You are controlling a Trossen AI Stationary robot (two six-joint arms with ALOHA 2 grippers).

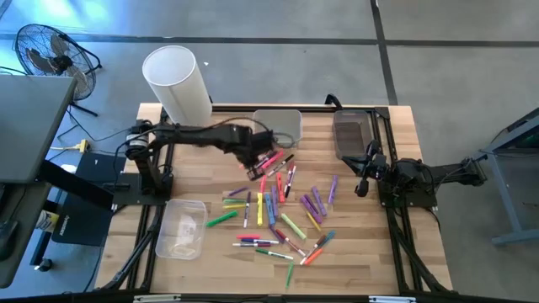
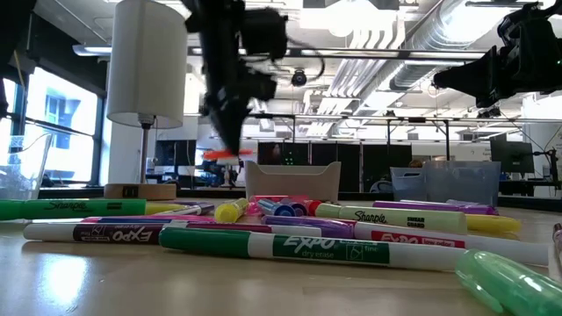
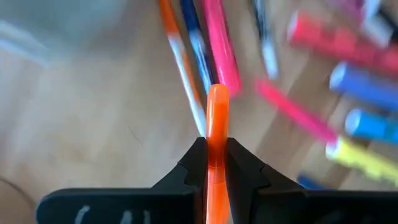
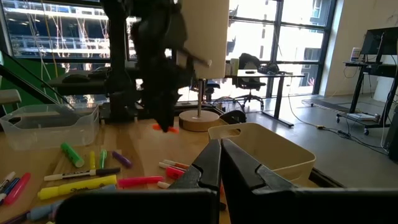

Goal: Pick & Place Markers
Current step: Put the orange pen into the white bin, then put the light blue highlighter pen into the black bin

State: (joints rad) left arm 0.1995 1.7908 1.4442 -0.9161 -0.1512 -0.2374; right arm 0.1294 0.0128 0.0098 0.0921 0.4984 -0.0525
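1. Plainly readable in the low view: "EXPO" on a green-capped white pen and on a dark-labelled pen, and "Sharpie" on a yellow highlighter.
2. Clamped between the fingers of the left gripper is an orange marker; the fingers are closed tight on its barrel, one on each side.
3. Its long axis runs crosswise to the fingers, its rounded end pointing out to one side.
4. Beyond that tip, below it on the table, lie loose markers, several running nearly parallel to it.
5. From the low view alone, the orange marker shows held level in the air, clear of the pile.
6. The high view shows the right gripper waiting by a clear bin, well away from the pile; its fingers are pressed together on nothing.
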